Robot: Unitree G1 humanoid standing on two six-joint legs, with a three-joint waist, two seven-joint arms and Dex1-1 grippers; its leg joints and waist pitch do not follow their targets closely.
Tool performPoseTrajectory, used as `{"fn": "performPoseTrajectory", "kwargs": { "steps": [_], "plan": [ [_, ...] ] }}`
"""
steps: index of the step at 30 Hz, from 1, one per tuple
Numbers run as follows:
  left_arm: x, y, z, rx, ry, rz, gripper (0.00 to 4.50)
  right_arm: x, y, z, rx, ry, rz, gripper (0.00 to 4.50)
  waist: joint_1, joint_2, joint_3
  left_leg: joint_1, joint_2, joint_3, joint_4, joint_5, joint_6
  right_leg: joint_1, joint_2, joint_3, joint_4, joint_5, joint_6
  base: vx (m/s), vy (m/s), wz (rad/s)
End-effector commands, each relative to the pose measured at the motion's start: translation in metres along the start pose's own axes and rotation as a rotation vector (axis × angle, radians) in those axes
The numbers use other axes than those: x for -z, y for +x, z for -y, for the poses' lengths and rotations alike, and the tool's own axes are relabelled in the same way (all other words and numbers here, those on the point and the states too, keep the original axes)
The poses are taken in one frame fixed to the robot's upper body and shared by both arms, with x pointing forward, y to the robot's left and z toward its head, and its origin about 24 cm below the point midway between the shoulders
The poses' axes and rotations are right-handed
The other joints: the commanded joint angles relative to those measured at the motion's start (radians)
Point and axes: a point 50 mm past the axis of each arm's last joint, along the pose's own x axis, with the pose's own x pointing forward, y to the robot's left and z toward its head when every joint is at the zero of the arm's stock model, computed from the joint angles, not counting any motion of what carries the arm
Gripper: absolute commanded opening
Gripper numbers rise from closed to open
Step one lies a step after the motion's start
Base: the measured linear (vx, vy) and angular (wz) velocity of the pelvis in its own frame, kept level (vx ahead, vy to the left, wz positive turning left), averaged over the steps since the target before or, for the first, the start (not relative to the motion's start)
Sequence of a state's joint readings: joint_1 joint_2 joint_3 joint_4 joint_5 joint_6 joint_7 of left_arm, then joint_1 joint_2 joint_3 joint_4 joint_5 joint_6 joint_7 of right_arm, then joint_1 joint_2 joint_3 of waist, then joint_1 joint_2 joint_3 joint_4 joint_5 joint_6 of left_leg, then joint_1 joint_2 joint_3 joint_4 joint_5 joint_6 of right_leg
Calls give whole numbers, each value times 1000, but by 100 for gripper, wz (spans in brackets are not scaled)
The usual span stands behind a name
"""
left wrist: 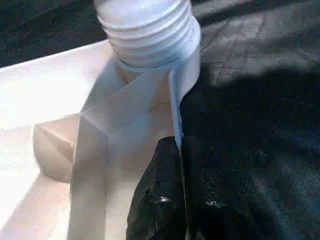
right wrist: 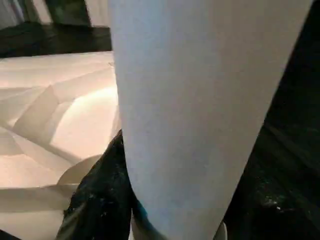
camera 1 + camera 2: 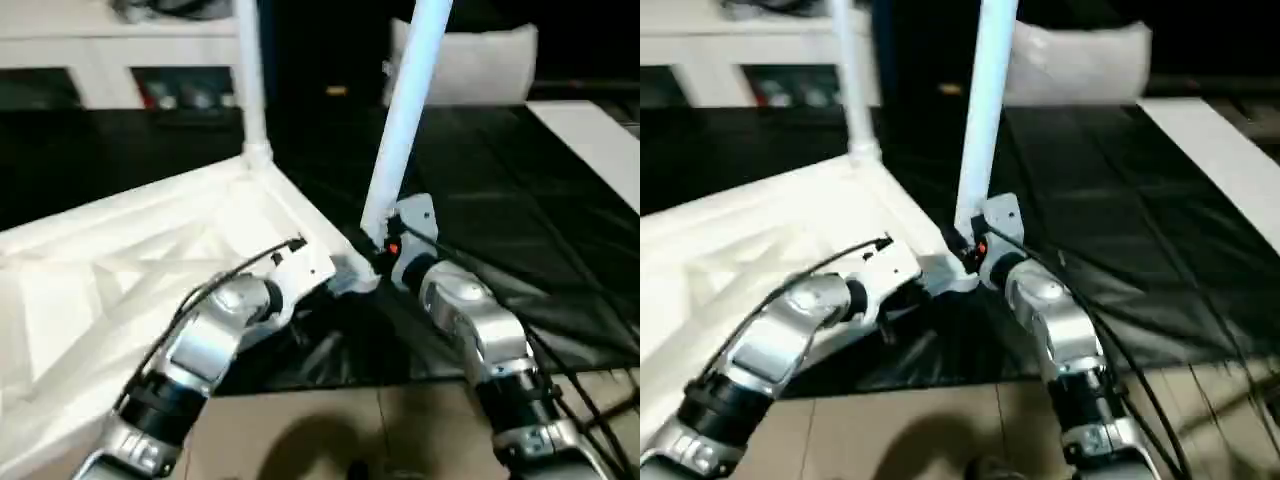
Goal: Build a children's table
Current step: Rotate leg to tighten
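the children's table (image 3: 120,260) lay upside down on the black-covered surface (image 3: 500,200), its cross-ribbed underside facing up and its near corner pointing toward the robot. one white leg (image 3: 250,80) stood upright in the far corner socket. a second leg (image 3: 405,120) rose at a slight tilt from the near corner, its lower end close above the socket there; whether it was seated in the socket could not be told.

the right pincer (image 3: 385,245) was at the foot of that second leg, and the right wrist view showed the leg's pale tube (image 2: 200,115) pressed between its black fingers (image 2: 100,200), so it gripped the leg with its jaws about half apart, spread to the tube's width. the left pincer (image 1: 172,200) was closed down to a slit on the thin white rim wall of the tabletop, just beside the threaded corner socket (image 1: 147,30), one finger (image 1: 155,200) inside the rim and the other outside against the black cover. in the head views the left forearm (image 3: 200,350) reached across the tabletop's near edge toward that same corner.

beyond the surface stood a white shelf unit (image 3: 100,60) and a white cushion (image 3: 490,60). a pale board (image 3: 600,150) lay on the surface's right side.
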State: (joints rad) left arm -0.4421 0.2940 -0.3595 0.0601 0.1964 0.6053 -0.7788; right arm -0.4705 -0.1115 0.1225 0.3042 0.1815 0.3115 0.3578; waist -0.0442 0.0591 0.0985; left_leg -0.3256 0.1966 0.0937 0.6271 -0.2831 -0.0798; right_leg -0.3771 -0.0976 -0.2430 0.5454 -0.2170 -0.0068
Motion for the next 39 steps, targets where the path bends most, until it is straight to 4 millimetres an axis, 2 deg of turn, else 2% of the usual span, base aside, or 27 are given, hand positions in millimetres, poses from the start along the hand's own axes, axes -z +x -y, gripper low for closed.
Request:
{"fn": "performPoseTrajectory", "kwargs": {
  "steps": [1, 2, 3, 4, 5, 6, 7, 8, 9, 10, 11, 12, 13, 14, 15, 16, 17, 18, 19, 20, 22, 24, 25, 27, 31, 36, 39],
  "plan": [
    [1, 2, 3, 15, 27, -13, 0, 47, -13, 14, 66, 67, -194, 189, 7, 29, -37, -15, 92, -44, -186, -716, 30, 52, -43, 129, 66, -40, -55, 0, 0, 0],
    [1, 2, 2, 8, 28, -10, 0, 47, -13, 14, 61, 70, -189, 189, 22, -16, -22, 16, 45, -21, -164, -702, 8, 29, -50, 136, -26, -331, -35, 0, 0, 0],
    [1, 2, 0, -3, 28, -2, 0, 46, -13, 15, 62, 70, -184, 245, 15, -42, 1, 155, -67, 53, 16, -457, 7, -128, -51, 60, -234, -906, 75, 55, -69, 35],
    [1, 2, 0, -4, 28, -2, 0, 46, -13, 15, 62, 70, -184, 245, 15, -42, 1, 155, -67, 53, 16, -457, 7, -128, -51, 60, -234, -906, 75, 53, -61, 0],
    [1, 2, -1, -10, 24, 12, 0, 46, -13, 16, 64, 64, -178, 259, -15, 6, -36, 67, -11, 23, -31, -405, 28, 32, -65, -42, -193, -809, 153, 53, -61, 0],
    [1, 1, -2, -12, 20, 15, 0, 45, -13, 16, 56, 65, -172, 259, -4, 20, -33, -33, 65, -21, -116, -545, 35, 130, -73, 18, -9, -557, 115, 84, 60, -43],
    [2, 1, -3, -14, 18, 15, 0, 45, -13, 15, 45, 64, -165, 265, 19, 30, -39, -33, 99, -51, -179, -636, 48, 106, -61, 140, 87, -100, 2, 89, 75, -25],
    [2, 1, -4, -14, 18, 15, 0, 44, -13, 15, 42, 63, -162, 287, 12, 7, -51, 2, 101, -55, -180, -641, 36, 90, -76, 158, 81, -88, -16, 89, 75, -25],
    [3, 1, -4, -15, 20, 12, 0, 43, -13, 15, 34, 59, -155, 287, 43, -61, -13, 120, -72, 47, -6, -331, 9, -87, -58, 119, -186, -898, 108, 69, -45, 24],
    [5, 0, -6, -14, 23, 8, 0, 42, -14, 15, 17, 53, -146, 297, 38, -53, -32, 88, -79, 44, 2, -164, 62, -33, -107, 137, -172, -1014, 78, 92, -61, 28],
    [5, 0, -6, -14, 23, 7, 0, 42, -14, 15, 15, 52, -145, 306, 38, -54, -30, 38, -57, 32, -25, -151, 78, 16, -114, 128, -154, -967, 88, 92, -61, 28],
    [6, -1, -7, -13, 26, 5, 0, 41, -15, 15, 5, 49, -135, 315, 46, -40, -59, 3, -36, 17, -64, -97, 81, 66, -104, 134, -117, -819, 85, 135, 20, -22],
    [7, -1, -8, -13, 26, 4, 0, 41, -16, 15, -5, 51, -132, 325, 59, -29, -67, -17, 6, -8, -97, -9, 87, 69, -87, 144, -81, -520, 37, 131, 42, -16],
    [8, -2, -10, -14, 27, 3, 0, 40, -17, 15, -13, 50, -127, 325, 65, -14, -78, 5, 21, -7, -96, 85, 83, 44, -78, 158, -50, -248, -76, 131, 42, -16],
    [9, -2, -11, -15, 27, 2, 0, 40, -18, 16, -18, 47, -121, 325, 61, -18, -78, 3, 22, -1, -99, 90, 87, 38, -71, 160, -41, -172, -121, 52, 20, 15],
    [10, -3, -13, -18, 28, 0, 0, 39, -20, 17, -26, 43, -112, 348, 56, -26, -75, -6, 21, 3, -101, 70, 88, 39, -61, 160, -38, -169, -146, 0, 0, 0],
    [11, -3, -15, -19, 30, -3, 0, 37, -22, 18, -38, 35, -94, 355, 54, -33, -79, -13, 16, 6, -104, 12, 87, 42, -64, 168, -37, -223, -195, 0, 0, 0],
    [12, -3, -15, -19, 30, -3, 0, 37, -23, 18, -46, 32, -88, 355, 53, -33, -83, -19, 15, 5, -102, 30, 93, 48, -65, 170, -32, -201, -205, 0, 0, 0],
    [12, -4, -17, -18, 33, -5, 0, 36, -26, 19, -68, 16, -76, 365, 57, -30, -92, -17, 17, 6, -93, 89, 110, 44, -67, 171, -22, -124, -230, 0, 0, 0],
    [13, -4, -17, -17, 35, -6, 0, 35, -29, 19, -86, 2, -68, 389, 57, -31, -94, -23, 15, 6, -86, 153, 137, 45, -65, 170, -13, -44, -253, 0, 0, 0],
    [13, -5, -18, -15, 37, -6, 0, 34, -31, 20, -105, -12, -62, 402, 60, -37, -97, -29, 11, 9, -80, 208, 178, 47, -66, 170, -5, 16, -272, 0, 0, 0],
    [15, -5, -20, -5, 48, -10, 0, 33, -38, 21, -139, -33, -52, 409, 64, -37, -93, -28, 11, 14, -80, 185, 199, 46, -68, 168, -14, -39, -270, 0, 0, 0],
    [15, -6, -20, 13, 61, -9, 0, 31, -44, 24, -163, -46, -41, 433, 68, -40, -89, -31, 9, 18, -82, 135, 192, 48, -67, 166, -29, -141, -244, 0, 0, 0],
    [16, -6, -21, 31, 77, -7, 0, 28, -49, 27, -181, -60, -32, 441, 69, -41, -89, -32, 11, 19, -84, 104, 175, 48, -67, 164, -34, -210, -212, 0, 0, 0],
    [19, -7, -22, 136, 150, 1, 0, 19, -63, 36, -244, -111, -3, 449, 71, -41, -86, -27, 11, 24, -87, 60, 156, 42, -63, 163, -45, -272, -177, 0, 0, 0],
    [21, -11, -17, 281, 233, 2, 0, 10, -74, 40, -360, -192, -18, 449, 84, -39, -90, -25, 16, 28, -84, 84, 156, 41, -61, 166, -36, -237, -178, 0, 0, 0],
    [22, -12, -15, 356, 287, -11, 0, 6, -77, 43, -404, -225, -40, 449, 91, -36, -93, -21, 21, 28, -83, 110, 165, 39, -59, 164, -28, -181, -206, 0, 0, 0]
  ]
}}
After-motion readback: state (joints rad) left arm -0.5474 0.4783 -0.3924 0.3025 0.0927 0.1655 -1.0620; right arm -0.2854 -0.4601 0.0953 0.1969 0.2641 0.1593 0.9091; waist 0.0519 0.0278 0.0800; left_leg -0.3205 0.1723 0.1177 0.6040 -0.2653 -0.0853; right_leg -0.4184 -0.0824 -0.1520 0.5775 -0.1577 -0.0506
